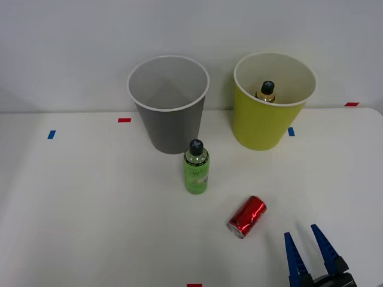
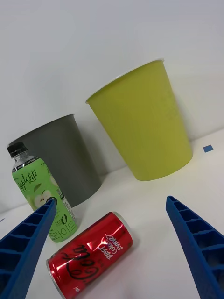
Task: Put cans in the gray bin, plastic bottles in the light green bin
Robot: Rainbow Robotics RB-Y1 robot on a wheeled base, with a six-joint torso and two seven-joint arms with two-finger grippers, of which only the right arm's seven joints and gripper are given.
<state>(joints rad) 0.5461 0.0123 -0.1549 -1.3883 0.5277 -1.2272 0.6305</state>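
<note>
One red can [image 1: 246, 217] lying on its side on the white table [image 1: 90, 209], silver end toward the robot, well forward of both bins. Seen from the wrist camera as a red cola can [image 2: 91, 254] resting between and just ahead of the two blue ribbed fingers [image 2: 28, 245], touching neither. Right gripper [image 1: 306, 240] positioned near the can, to its right and slightly closer to the robot, fingers spread wide apart, nothing held.

Green bottle [image 1: 196, 167] standing upright, black cap on, apple-printed label [image 2: 39, 198], just behind and to the left of the can, apart from it. Placed directly in front of the gray bin [image 1: 169, 104], close to its base.

Gray bin upright near the back of the table, white rim, pale inside. Light green bin [image 1: 272, 101] upright to its right, well apart from the can, white rim, cream inside. Black-capped bottle with gold neck [image 1: 266, 91] standing inside the light green bin.

Small red and blue tape marks [image 1: 124, 120] stuck on the table surface around the bins.
</note>
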